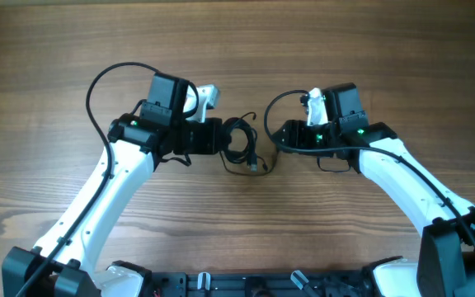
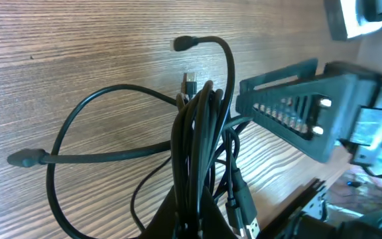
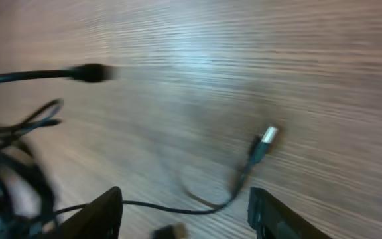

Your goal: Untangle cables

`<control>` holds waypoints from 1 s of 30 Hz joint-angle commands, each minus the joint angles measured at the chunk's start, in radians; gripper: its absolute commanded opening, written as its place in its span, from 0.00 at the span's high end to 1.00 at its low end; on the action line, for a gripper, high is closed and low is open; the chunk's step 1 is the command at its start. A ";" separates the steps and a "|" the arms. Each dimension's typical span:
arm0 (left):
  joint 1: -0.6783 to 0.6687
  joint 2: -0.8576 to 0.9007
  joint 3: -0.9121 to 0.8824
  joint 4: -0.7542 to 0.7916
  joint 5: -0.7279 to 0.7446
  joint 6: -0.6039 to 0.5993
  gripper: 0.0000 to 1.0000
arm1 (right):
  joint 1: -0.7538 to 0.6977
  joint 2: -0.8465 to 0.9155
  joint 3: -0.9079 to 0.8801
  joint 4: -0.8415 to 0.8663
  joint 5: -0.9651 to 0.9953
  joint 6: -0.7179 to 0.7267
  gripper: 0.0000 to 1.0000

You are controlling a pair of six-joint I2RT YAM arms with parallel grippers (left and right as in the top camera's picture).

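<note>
Black cables [image 2: 194, 146] bunch at left wrist; right wrist shows a plug [image 3: 267, 136].

The cables [image 1: 246, 140] bunch mid-table, filling the narrow gap between the left gripper [image 1: 224, 139] and the right gripper [image 1: 275, 136]. Both arms slant in from the near corners. The table [image 1: 237, 41] lies open on the far side and near-centre.

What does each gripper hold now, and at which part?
The left gripper is shut on the cables, at their bunched loops. The right gripper is open and holds nothing.
</note>
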 commanded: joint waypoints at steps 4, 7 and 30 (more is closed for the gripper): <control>-0.060 0.002 0.001 0.003 -0.190 -0.022 0.96 | 0.020 0.014 0.003 0.056 -0.273 -0.128 0.35; -0.082 0.011 0.001 0.004 -0.201 -0.056 0.96 | 0.054 0.014 0.003 0.065 -0.268 -0.150 0.35; -0.127 0.011 0.001 0.016 -0.152 -0.055 0.96 | 0.076 0.014 0.002 -0.124 0.284 0.122 0.96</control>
